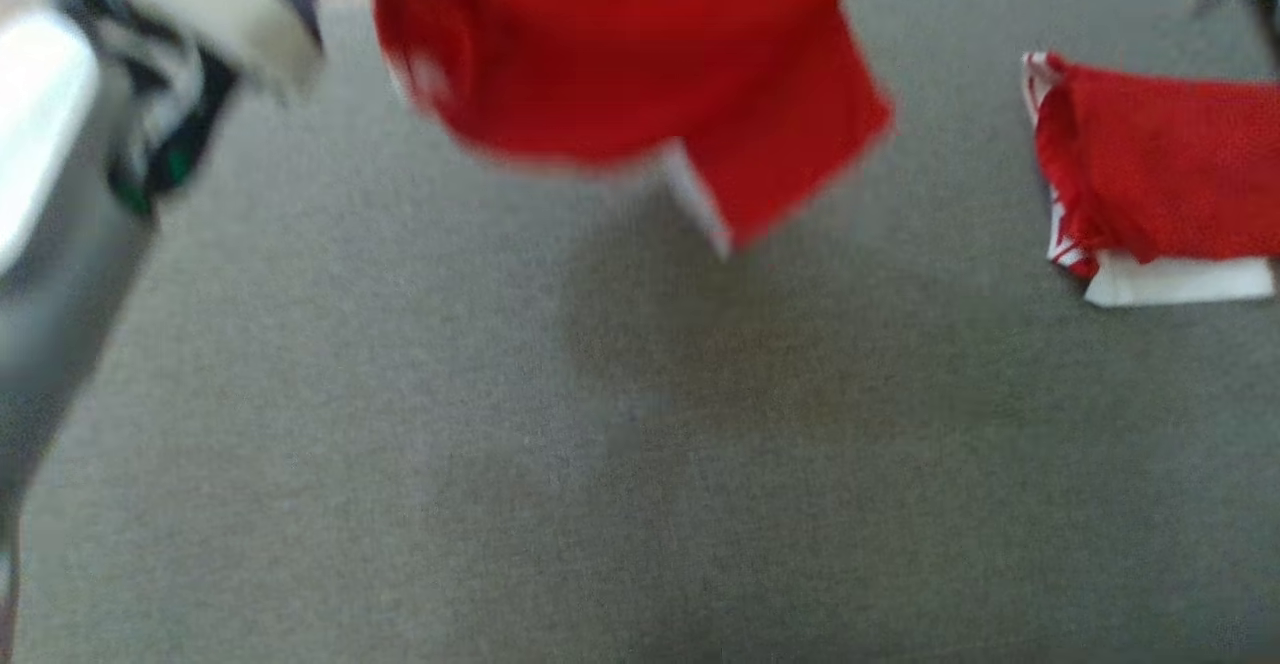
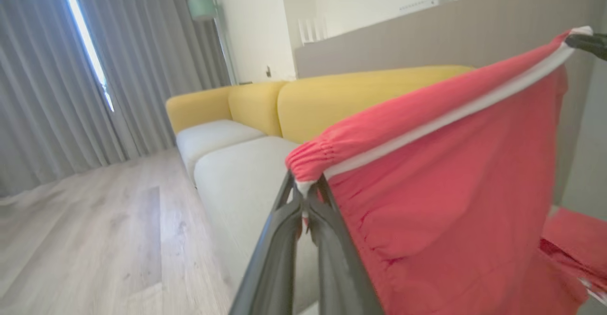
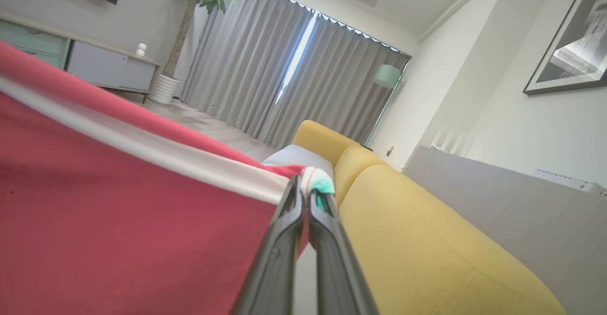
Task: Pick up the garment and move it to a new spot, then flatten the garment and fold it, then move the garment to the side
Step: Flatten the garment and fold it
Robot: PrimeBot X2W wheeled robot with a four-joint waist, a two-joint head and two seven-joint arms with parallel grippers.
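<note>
Two pinched grips, the left fingers (image 2: 280, 258) and right fingers (image 3: 280, 258), each clamp one end of the red garment (image 2: 450, 187), its waistband stretched lengthwise between them, body hanging above the grey surface (image 1: 640, 464).

The grey surface (image 1: 400, 444) gives wide open room over its middle and near part. Over the far edge the garment (image 1: 620, 54) hangs like a curtain, stretched between the left gripper (image 2: 306, 196) and the right gripper (image 3: 306, 194), both pinched on its band, so the way there is blocked. A folded red cloth (image 1: 1160, 184) takes the right edge. The blurred left arm (image 1: 200, 14) fills the far left corner. Beyond the garment stands a yellow sofa (image 2: 379, 97).
</note>
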